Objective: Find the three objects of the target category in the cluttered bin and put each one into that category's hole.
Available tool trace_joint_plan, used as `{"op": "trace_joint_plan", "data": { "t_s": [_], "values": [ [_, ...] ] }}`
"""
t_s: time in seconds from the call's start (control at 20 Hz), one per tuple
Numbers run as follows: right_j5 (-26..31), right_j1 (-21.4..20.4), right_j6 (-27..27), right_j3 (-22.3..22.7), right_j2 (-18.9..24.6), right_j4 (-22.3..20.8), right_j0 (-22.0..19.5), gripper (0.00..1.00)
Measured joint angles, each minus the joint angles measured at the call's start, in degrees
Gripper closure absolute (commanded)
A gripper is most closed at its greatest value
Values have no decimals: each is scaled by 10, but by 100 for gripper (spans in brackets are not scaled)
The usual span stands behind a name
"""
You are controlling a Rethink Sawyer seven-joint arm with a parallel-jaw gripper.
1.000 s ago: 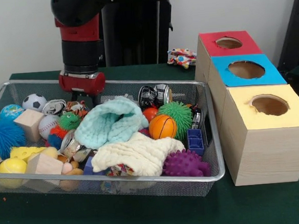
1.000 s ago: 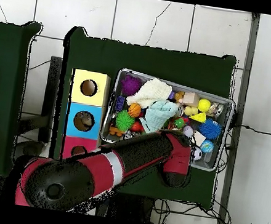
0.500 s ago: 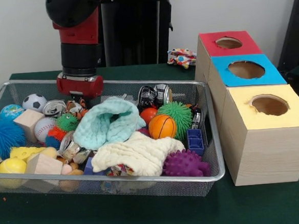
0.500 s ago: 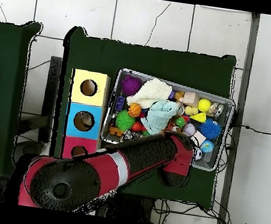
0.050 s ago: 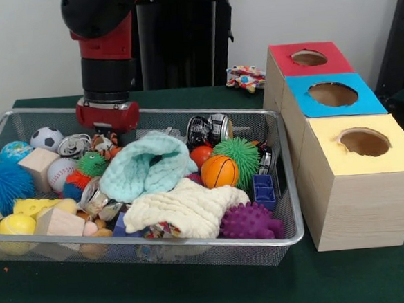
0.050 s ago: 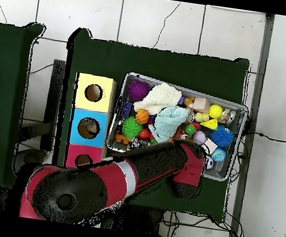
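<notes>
Reaching down into the wire bin (image 5: 288,187), the gripper (image 5: 109,134) risks snagging the teal cloth (image 5: 147,166); jaws' state unclear.

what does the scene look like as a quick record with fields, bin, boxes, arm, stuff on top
bin: wire mesh bin on the green table, packed with toys
top layer: mint green knitted cloth and cream knitted cloth
balls: small orange basketball, green spiky ball, purple spiky ball
boxes: red-topped, blue-topped and yellow-topped boxes, one round hole each
arm: red and black arm over the bin's far side
gripper: state hidden
</notes>
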Motion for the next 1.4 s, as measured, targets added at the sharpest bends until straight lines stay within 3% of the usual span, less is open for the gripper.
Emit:
{"op": "trace_joint_plan", "data": {
  "t_s": [0.4, 0.55, 0.9, 1.15, 1.4],
  "values": [
    [41, -18, 0, 0, -12, -30, 39, 100],
    [67, -41, 0, 0, -29, -48, 66, 100],
    [69, -86, 0, 1, -56, -98, 89, 100],
    [69, -125, 0, 3, -59, -91, 83, 100],
    [63, -169, -26, 28, -57, -13, 60, 100]
  ]
}}
